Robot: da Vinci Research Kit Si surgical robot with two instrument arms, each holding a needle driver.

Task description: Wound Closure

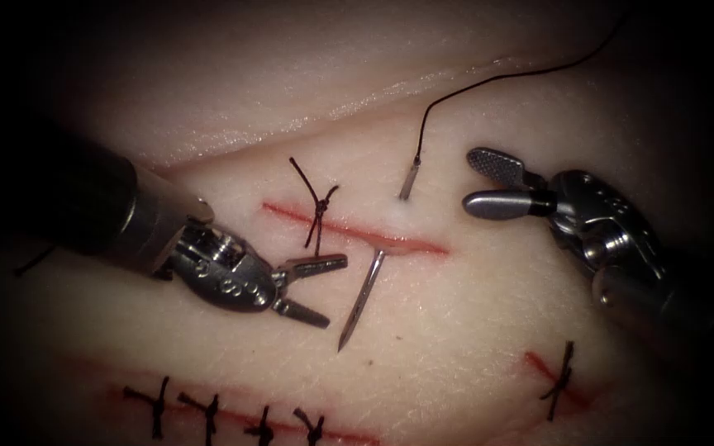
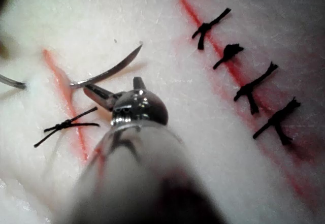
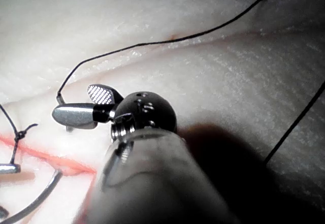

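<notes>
Counts first: you had two grippers, one needle, one thread, three cuts, and six tied stitches in the endoscope view.

The left gripper [image 1: 324,289] had its jaws parted and held nothing; it sat just left of the needle's pointed end, apart from it. The right gripper [image 1: 481,182] also stood open and empty, jaws parted, near the needle's tail but not touching.

The needle [image 1: 364,299] was in the tissue [image 1: 473,330], passed under the middle cut [image 1: 353,230]: the pointed half stuck out of the cut towards the near side, and the tail end [image 1: 407,182] stuck out of the skin on the far side. The thread [image 1: 489,83] ran from the tail up and off to the right, slack.

One knot [image 1: 317,208] sat on the middle cut, left of the needle. Four stitches [image 1: 208,409] lay in a row along the lower cut at the bottom edge; one stitch [image 1: 559,372] closed the short cut at lower right.

Room: you had bare tissue between the needle and the right gripper, and between the middle cut and the lower row. The left gripper was close to the knot and the needle.
</notes>
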